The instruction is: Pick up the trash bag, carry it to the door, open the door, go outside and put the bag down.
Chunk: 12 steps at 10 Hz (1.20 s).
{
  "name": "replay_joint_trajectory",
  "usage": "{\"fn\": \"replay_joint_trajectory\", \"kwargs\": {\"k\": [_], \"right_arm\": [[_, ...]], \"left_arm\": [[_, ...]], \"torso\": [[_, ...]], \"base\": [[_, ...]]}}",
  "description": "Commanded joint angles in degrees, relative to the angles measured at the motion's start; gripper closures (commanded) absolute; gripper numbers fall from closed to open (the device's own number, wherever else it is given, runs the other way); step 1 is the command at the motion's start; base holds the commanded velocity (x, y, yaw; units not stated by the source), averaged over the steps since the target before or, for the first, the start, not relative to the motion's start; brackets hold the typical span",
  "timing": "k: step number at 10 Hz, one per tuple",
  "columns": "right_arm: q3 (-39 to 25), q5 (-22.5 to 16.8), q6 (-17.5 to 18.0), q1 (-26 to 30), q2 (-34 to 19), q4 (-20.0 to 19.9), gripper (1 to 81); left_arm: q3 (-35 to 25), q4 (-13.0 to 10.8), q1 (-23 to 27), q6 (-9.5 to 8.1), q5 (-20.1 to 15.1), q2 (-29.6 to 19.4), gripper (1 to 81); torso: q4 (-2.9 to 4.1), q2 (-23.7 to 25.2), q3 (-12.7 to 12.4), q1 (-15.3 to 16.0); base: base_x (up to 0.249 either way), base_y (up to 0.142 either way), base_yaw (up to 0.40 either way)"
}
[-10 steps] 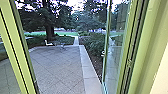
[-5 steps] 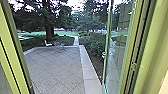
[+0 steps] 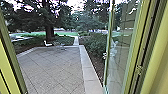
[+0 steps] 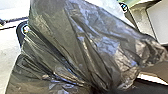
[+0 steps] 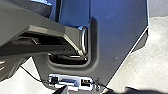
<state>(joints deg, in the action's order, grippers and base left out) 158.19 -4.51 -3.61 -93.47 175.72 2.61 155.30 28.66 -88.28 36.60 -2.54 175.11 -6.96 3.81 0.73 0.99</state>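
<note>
Green-framed glass door [image 3: 122,50] stands open on the right in the head view, its tall pane giving back faint reflections of the surroundings. On the other side, a yellow-green metal frame post [image 3: 10,62] slants down toward the bottom of the view. Between them lies a patio [image 3: 52,67] of grey paving laid in diagonal squares, edged by a pale stone border [image 3: 88,68] that runs away from the doorway. Dark planting bed and leafy green shrubs [image 3: 96,46] fill the strip between that border and the door's edge. Farther out are a white chair [image 3: 47,44], a big dark-trunked tree [image 3: 49,30] and a narrow pale path [image 3: 76,40] leading off toward green lawn [image 3: 63,33].

In the left wrist view, a shiny black plastic trash bag [image 4: 87,40] spreads wide, and its folds draw together at the left gripper [image 4: 100,89], which is clamped on the gathered plastic. Pale floor [image 4: 7,47] shows past the bag.

In the right wrist view, the right gripper [image 5: 96,90] is near the robot's own dark base, over light speckled floor; whether it is open or closed, I cannot tell. Crinkled dark material [image 5: 12,68] sits beside the base.
</note>
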Motion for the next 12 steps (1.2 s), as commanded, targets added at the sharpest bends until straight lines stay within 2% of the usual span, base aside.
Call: {"fn": "replay_joint_trajectory", "kwargs": {"k": [1,12], "right_arm": [[-0.17,-3.58,-0.17,2.71,0.28,-0.59,1.0],[-0.25,-3.58,-0.26,2.62,0.28,-0.5,1.0]], "left_arm": [[-0.34,-0.01,3.16,0.32,-4.14,0.25,81.1],[-0.34,0.17,3.16,0.32,-4.14,0.42,81.1]], "torso": [[0.0,0.0,0.0,0.0],[0.0,0.07,-0.04,-0.15]], "base": [[0.112,0.0,0.0],[0.102,0.0,0.0]]}}
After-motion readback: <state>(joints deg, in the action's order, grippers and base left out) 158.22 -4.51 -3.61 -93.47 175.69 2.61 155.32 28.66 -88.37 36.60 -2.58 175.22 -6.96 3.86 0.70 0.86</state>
